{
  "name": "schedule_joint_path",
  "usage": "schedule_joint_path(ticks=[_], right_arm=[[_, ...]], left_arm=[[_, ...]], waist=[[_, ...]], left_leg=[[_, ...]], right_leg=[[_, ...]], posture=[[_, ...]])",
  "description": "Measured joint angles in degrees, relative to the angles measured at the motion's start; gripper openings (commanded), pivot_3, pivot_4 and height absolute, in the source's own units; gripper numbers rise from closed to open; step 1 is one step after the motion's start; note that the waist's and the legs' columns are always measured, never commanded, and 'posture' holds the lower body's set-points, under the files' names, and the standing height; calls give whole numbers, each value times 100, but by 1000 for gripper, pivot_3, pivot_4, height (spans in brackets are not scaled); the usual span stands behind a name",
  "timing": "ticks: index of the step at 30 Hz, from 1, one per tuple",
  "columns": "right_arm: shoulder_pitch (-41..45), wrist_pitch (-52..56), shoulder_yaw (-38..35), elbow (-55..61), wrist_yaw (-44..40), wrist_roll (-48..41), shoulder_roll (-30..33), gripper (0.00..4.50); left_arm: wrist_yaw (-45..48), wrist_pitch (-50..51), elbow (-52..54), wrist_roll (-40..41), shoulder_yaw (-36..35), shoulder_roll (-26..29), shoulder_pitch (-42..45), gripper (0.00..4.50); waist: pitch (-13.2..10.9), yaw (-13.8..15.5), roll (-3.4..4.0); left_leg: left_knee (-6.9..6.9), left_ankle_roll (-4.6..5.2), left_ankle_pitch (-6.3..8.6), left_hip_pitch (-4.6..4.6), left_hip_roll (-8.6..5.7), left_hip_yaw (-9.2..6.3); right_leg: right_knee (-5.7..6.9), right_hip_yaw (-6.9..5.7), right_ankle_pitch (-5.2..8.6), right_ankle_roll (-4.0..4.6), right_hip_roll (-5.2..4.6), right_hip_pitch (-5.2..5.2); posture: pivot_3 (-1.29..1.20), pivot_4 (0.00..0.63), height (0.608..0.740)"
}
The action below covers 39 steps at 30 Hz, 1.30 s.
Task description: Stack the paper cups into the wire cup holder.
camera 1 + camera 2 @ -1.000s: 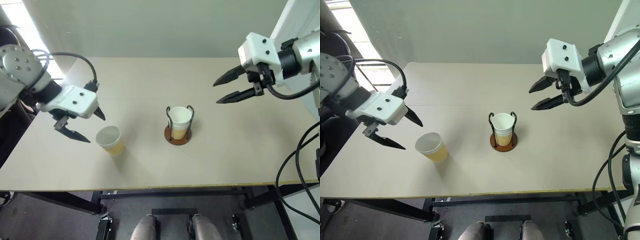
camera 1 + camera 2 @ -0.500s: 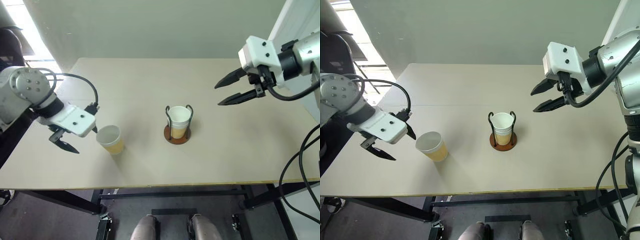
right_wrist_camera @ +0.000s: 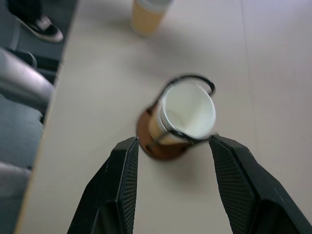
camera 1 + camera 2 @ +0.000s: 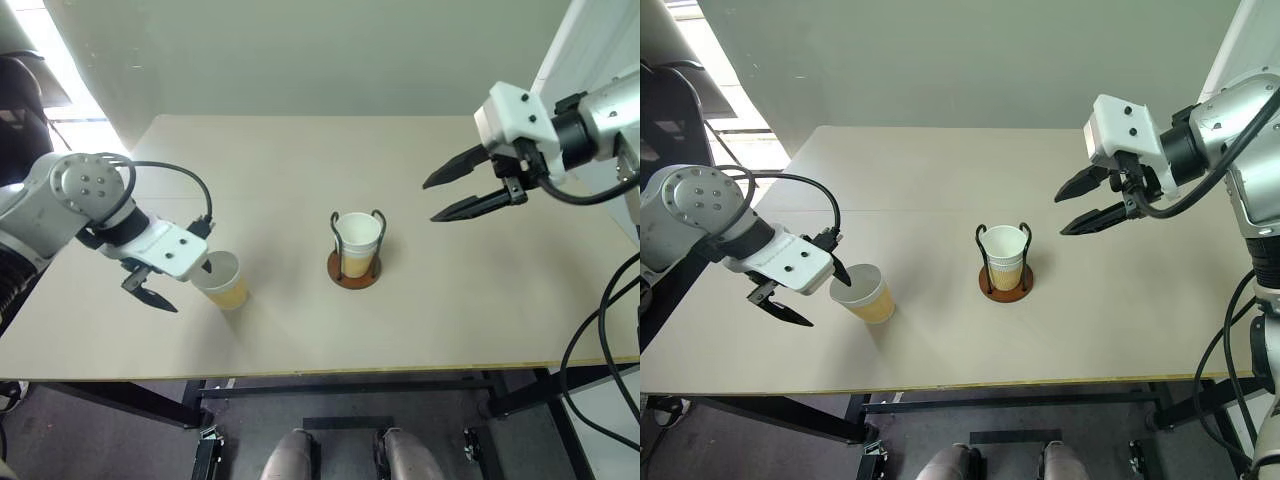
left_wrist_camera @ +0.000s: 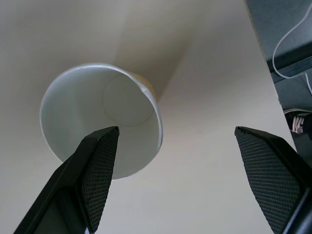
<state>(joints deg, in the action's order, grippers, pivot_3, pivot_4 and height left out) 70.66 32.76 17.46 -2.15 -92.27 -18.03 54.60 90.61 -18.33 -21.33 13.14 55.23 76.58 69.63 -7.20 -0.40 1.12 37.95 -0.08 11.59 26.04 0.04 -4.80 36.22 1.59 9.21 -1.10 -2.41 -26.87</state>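
A small tapered paper cup with a white inside and a yellow-tan outside (image 4: 222, 280) is standing upright on the pale beige counter (image 4: 300, 170), toward the left and near edge, apart from anything else. Well to its right, near the middle of the counter, the wire cup holder with a round rust-brown base and two thin black upright loops (image 4: 357, 252) is already carrying at least one nested paper cup (image 4: 359, 241), so the loose cup looks to be the one left to stack; how many sit inside the holder cannot be told.

The left gripper (image 4: 180, 283) is hanging over the loose cup with its fingers spread wide and gripping nothing. In the left wrist view one finger (image 5: 100, 165) is lying over the cup's rim on its inner side and the other is standing well off past the outside of the wall, which looks like a setup for pinching the wall by the rim. Whether the inner finger is touching the paper cannot be told.

The right gripper (image 4: 462, 196) is hovering high above the counter to the right of the holder, angled toward it, its fingers parted and empty, probably waiting clear of the stacking path.
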Motion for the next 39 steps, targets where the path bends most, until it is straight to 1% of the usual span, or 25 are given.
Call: schedule_joint_path(ticks=[6, 19, 24, 28, 32, 39], right_arm=[[459, 798, -196, 31, 11, -557, -218, 2288], [504, 984, -274, -2, 13, -598, -219, 2288], [504, 1015, -274, 11, 16, -598, -220, 2288], [503, 1015, -276, 23, 18, -598, -222, 2288], [498, 999, -276, 39, 16, -590, -220, 2288], [415, 931, -274, 52, 2, -544, -151, 2288]], left_arm=[[0, 15, -23, -72, -41, -86, -43, 4100], [0, -66, -169, -204, -76, -144, -208, 4100], [0, -455, -659, -591, -207, -440, -290, 4100], [0, -903, -1161, -1000, -601, -751, -356, 4100], [0, -1134, -1498, -1341, -944, -1134, -460, 4100], [0, -1362, -1622, -1505, -1189, -1246, -512, 4100]], waist=[[0, -4, 0], [1, 1, -1], [1, 5, -1], [1, 7, -1], [1, 10, -1], [1, 8, -2]], left_leg=[[-1, 0, 0, 0, -1, 0], [-2, -3, 3, 0, -1, -2], [3, -2, 3, 2, -2, -2], [1, -2, 3, 0, -2, -2], [2, -2, 3, 3, -2, -2], [0, -1, 6, 3, -2, -2]], right_leg=[[-1, 2, 1, 2, 0, -2], [3, 1, 4, 8, 0, -5], [5, 1, 4, 8, 0, -6], [6, 2, 4, 8, -1, -6], [6, 1, 4, 8, -1, -8], [6, 1, 4, 8, 0, -11]], posture=[[0, 150, 740], [0, 150, 740], [0, 150, 740], [0, 150, 740], [0, 150, 740], [0, 150, 740]])
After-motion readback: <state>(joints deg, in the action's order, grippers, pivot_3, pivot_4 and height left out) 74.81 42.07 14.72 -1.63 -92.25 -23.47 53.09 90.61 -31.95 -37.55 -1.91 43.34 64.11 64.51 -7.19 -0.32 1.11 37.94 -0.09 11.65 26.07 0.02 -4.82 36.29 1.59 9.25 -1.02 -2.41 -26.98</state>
